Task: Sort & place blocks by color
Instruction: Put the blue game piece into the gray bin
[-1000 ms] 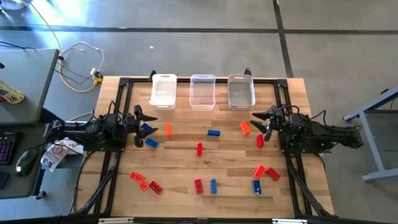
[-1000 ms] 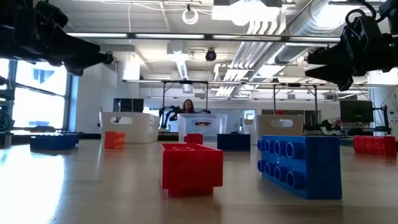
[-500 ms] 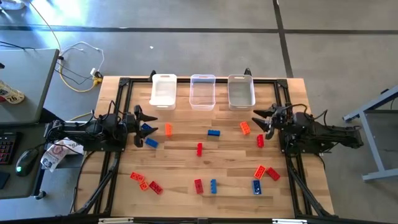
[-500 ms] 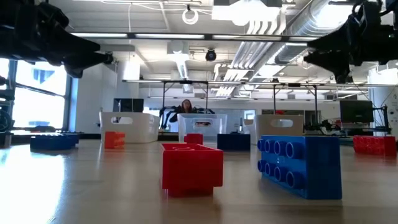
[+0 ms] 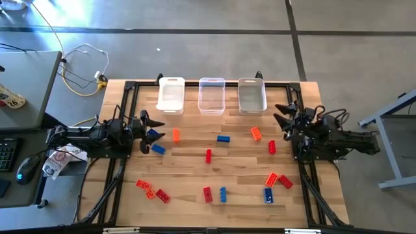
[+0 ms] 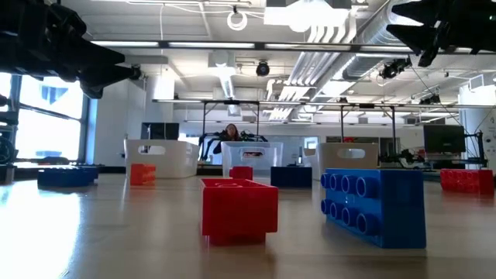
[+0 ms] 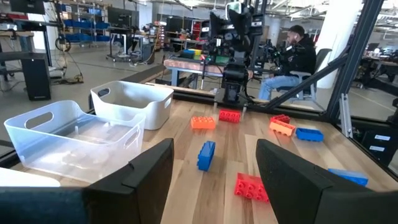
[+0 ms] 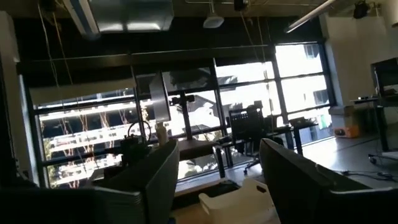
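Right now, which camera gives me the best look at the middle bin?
The high view: the middle bin shows whole from above, between its two neighbours. The low view shows only its far-off front wall behind blocks. The left wrist view shows two bins but not clearly which; the right wrist view shows one pale bin edge only.

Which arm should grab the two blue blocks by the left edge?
Left. Its open pincer sits right beside the two blue blocks, held up over the table. The right pincer is across the table, raised and pointing up into the room.
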Controlling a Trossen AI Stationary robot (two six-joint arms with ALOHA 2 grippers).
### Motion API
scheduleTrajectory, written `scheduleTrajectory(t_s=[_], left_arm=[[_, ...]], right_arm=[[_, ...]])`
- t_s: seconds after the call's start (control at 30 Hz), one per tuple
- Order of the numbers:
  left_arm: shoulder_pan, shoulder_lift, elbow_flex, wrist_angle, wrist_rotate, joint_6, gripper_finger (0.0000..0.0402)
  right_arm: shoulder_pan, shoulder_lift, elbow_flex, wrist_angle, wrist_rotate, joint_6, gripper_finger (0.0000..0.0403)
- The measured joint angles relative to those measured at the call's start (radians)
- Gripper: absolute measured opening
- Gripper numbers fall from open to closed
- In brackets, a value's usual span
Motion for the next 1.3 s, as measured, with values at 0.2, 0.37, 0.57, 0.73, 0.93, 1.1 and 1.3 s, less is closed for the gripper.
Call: scheduleTrajectory(t_s=[0.2, 0.37, 0.57, 0.73, 0.93, 1.1, 1.3], left_arm=[[0.000, 0.000, 0.000, 0.000, 0.000, 0.000, 0.0216], [0.000, 0.000, 0.000, -0.001, 0.000, 0.000, 0.0216], [0.000, 0.000, 0.000, -0.001, 0.000, -0.005, 0.0216], [0.000, 0.000, 0.000, -0.006, 0.001, -0.046, 0.0216], [0.000, 0.000, 0.000, -0.006, 0.002, -0.056, 0.0216], [0.000, 0.000, 0.000, -0.007, 0.002, -0.079, 0.0216], [0.000, 0.000, 0.000, -0.007, 0.001, -0.090, 0.0216]], right_arm=[[0.000, 0.085, 0.088, -0.045, 0.015, -0.091, 0.0211], [0.000, 0.202, 0.153, -0.116, 0.015, -0.099, 0.0211], [0.000, 0.372, 0.179, -0.135, 0.015, -0.067, 0.0211], [0.000, 0.510, 0.179, -0.133, 0.015, -0.061, 0.0211], [0.000, 0.643, 0.180, -0.043, 0.015, -0.038, 0.0211], [0.000, 0.720, 0.181, 0.011, -0.004, -0.027, 0.0211], [0.000, 0.816, 0.265, -0.003, -0.051, 0.000, 0.0211]])
